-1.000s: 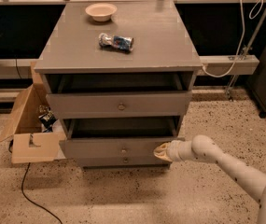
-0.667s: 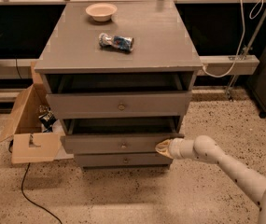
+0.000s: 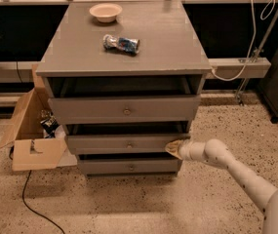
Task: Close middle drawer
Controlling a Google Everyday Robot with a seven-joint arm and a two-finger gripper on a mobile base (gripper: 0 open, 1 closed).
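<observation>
The grey wooden cabinet has three drawers. The top drawer stands pulled out. The middle drawer, shallow with a small brass knob, sticks out only a little, with a narrow dark gap above it. The bottom drawer sits just below. My gripper is at the end of the white arm coming from the lower right. Its tip touches the right end of the middle drawer's front.
A cream bowl and a crumpled drink can lie on the cabinet top. An open cardboard box stands on the speckled floor at the left, with a black cable trailing in front. A white rail and cable run behind on the right.
The middle drawer has slid back into the cabinet, from well pulled out to partly open. My gripper has followed its right end inward.
</observation>
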